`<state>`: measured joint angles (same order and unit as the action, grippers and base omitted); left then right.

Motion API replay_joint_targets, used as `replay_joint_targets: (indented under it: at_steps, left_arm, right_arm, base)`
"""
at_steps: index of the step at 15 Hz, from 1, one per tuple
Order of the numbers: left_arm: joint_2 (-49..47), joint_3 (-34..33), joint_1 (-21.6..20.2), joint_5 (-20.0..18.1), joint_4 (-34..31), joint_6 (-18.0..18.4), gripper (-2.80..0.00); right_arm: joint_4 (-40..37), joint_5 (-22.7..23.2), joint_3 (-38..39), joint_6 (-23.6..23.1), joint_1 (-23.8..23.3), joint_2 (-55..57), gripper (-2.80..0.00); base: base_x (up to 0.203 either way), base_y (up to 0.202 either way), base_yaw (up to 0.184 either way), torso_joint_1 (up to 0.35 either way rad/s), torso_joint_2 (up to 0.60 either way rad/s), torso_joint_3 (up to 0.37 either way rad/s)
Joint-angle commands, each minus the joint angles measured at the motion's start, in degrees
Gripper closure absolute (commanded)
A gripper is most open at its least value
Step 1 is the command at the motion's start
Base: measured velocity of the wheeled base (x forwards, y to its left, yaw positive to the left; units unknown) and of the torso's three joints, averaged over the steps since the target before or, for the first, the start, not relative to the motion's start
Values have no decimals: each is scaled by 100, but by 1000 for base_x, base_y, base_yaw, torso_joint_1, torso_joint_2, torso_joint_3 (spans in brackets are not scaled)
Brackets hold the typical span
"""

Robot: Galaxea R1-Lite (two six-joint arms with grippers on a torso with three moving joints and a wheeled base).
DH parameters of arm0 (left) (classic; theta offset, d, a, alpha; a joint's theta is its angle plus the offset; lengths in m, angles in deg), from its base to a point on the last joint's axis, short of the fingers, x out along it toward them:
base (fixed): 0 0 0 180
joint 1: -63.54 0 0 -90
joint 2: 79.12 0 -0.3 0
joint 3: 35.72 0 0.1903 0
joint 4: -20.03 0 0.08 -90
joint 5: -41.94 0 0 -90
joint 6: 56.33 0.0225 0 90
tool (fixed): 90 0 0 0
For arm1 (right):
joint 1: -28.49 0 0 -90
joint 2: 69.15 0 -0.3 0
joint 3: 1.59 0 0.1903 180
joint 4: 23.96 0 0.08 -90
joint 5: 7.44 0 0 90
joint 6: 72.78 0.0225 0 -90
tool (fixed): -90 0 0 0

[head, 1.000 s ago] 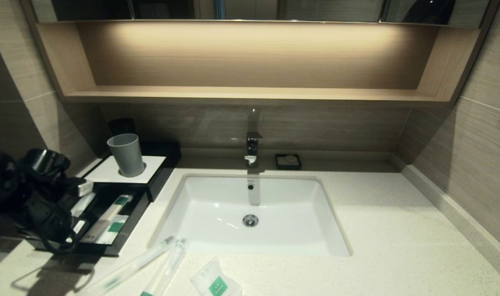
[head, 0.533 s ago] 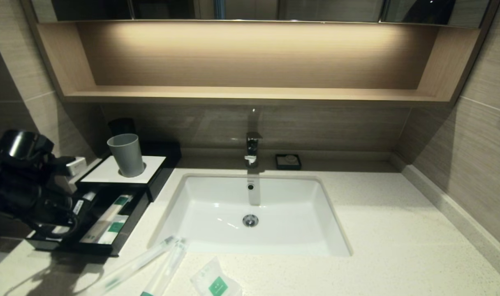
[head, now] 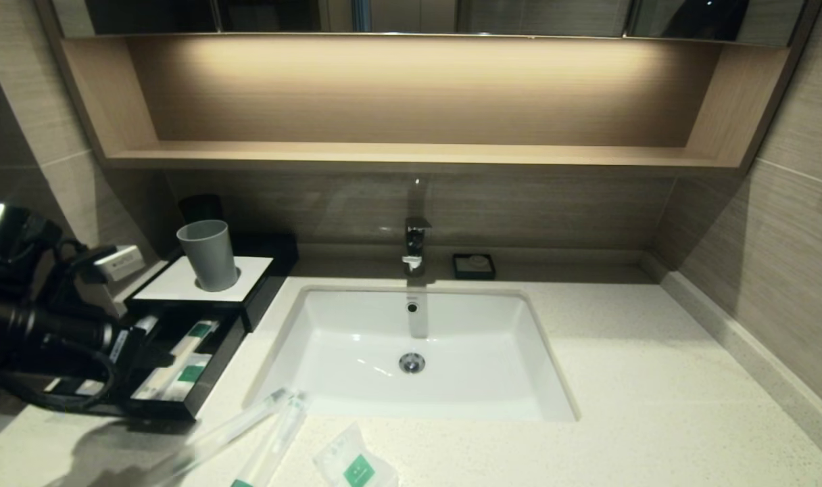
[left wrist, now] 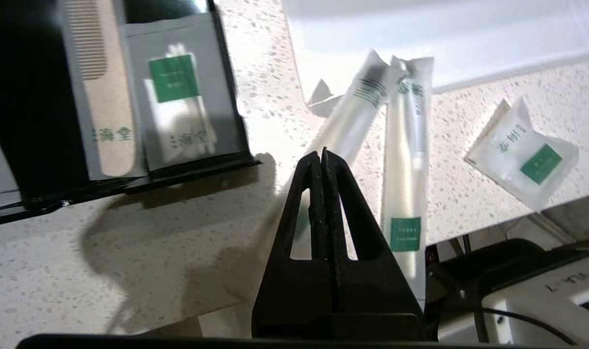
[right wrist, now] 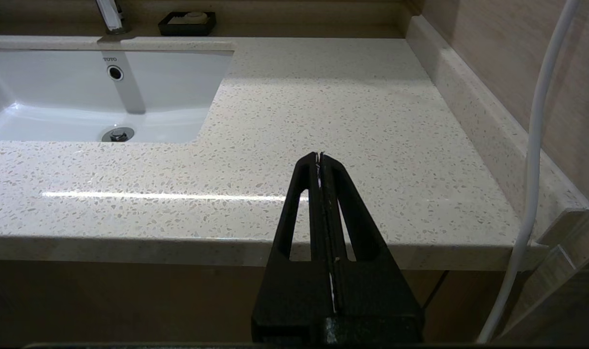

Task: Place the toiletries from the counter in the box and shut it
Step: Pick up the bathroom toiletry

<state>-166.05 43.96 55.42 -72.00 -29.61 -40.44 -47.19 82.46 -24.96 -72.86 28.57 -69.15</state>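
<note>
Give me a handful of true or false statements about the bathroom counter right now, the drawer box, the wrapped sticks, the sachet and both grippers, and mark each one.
1. The box has its drawer pulled open. True.
2. The grey cup stands in the sink. False: it stands on the box's white top panel.
3. Both clear-wrapped sticks lie on the counter, outside the drawer. True.
4. The left gripper holds the sachet. False: its jaws are shut on nothing and the sachet lies apart on the counter.
5. The right gripper is shut, near the counter's front edge. True.
</note>
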Motion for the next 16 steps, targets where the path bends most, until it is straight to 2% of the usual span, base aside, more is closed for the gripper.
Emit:
replay_joint_targets:
  at_steps: [1, 5, 8, 11, 16]
  left_arm:
    - [360, -268, 446, -21, -33, 27, 0]
    - [785, -709, 1137, 53, -143, -51, 0]
    - [1046, -642, 1198, 56, -578, -218, 0]
    - [1200, -500, 1275, 77, -1312, -286, 0]
    - [932, -678, 1305, 142, -1287, -223, 0]
  right_arm:
    - [4, 1, 9, -1, 1, -9, 0]
    - [4, 1, 9, -1, 1, -9, 0]
    - [4, 1, 9, 5, 1, -9, 0]
    - [4, 1, 3, -1, 1, -9, 0]
    - [4, 1, 9, -1, 1, -9, 0]
  base:
    - [0, 0, 0, 0, 0, 0]
    - [0, 0, 0, 0, 0, 0]
    - [0, 0, 0, 0, 0, 0]
    - [0, 0, 0, 0, 0, 0]
    - [0, 0, 0, 0, 0, 0]
